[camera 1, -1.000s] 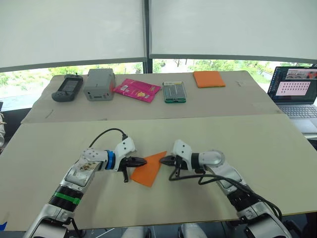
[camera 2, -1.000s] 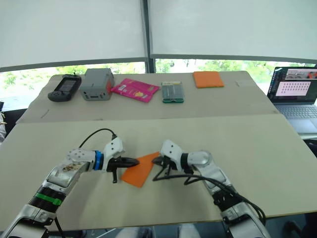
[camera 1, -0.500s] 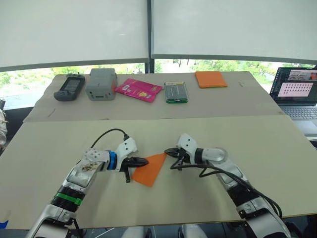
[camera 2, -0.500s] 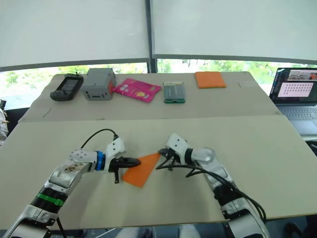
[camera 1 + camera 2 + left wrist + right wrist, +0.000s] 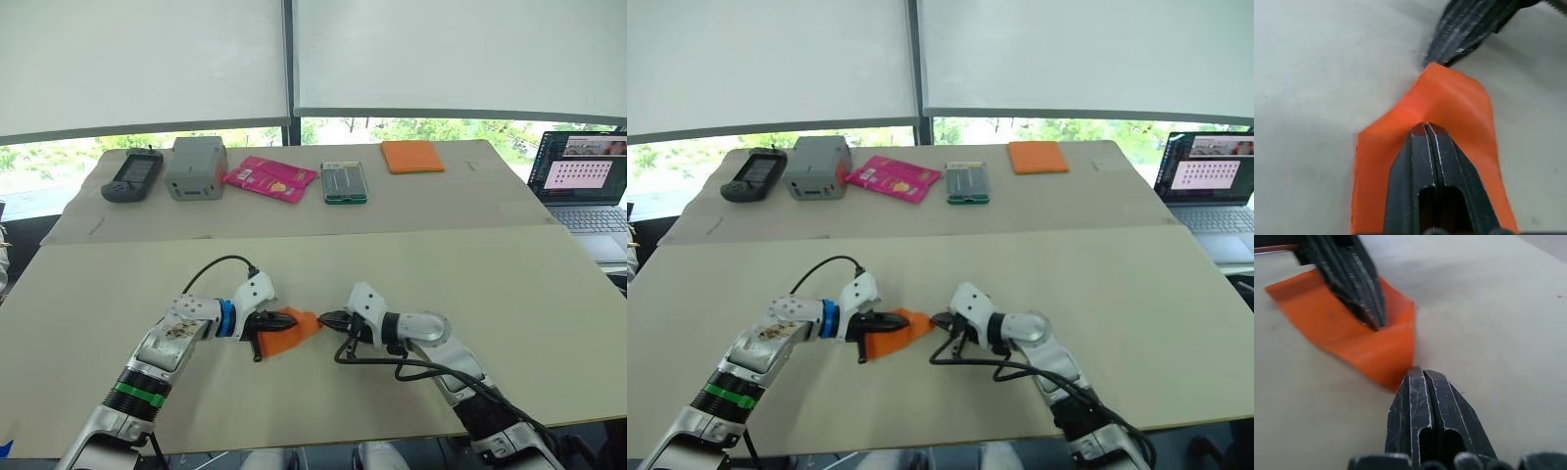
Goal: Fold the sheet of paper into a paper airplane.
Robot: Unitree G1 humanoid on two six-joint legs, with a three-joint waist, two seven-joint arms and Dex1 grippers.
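Note:
The sheet of paper (image 5: 290, 337) is a small bright orange wedge lying on the near table between my two grippers. Its right end curls upward. My left gripper (image 5: 282, 319) is shut, and its tips rest on top of the paper (image 5: 1449, 98), which bends up around them. My right gripper (image 5: 325, 319) is also shut, with its tips (image 5: 1418, 373) touching the raised right edge of the paper (image 5: 1327, 323). In the right wrist view the left gripper's fingers (image 5: 1359, 289) press down on the sheet.
On the far table stand a black handheld (image 5: 132, 174), a grey box (image 5: 196, 166), a pink packet (image 5: 271, 177), a green-edged device (image 5: 344, 182) and an orange pad (image 5: 412, 156). An open laptop (image 5: 583, 181) sits at the right edge.
My right gripper has moved slightly toward me, pushing the paper's right tip. The paper has buckled and looks shorter. The left gripper has moved slightly right, toward the right gripper.

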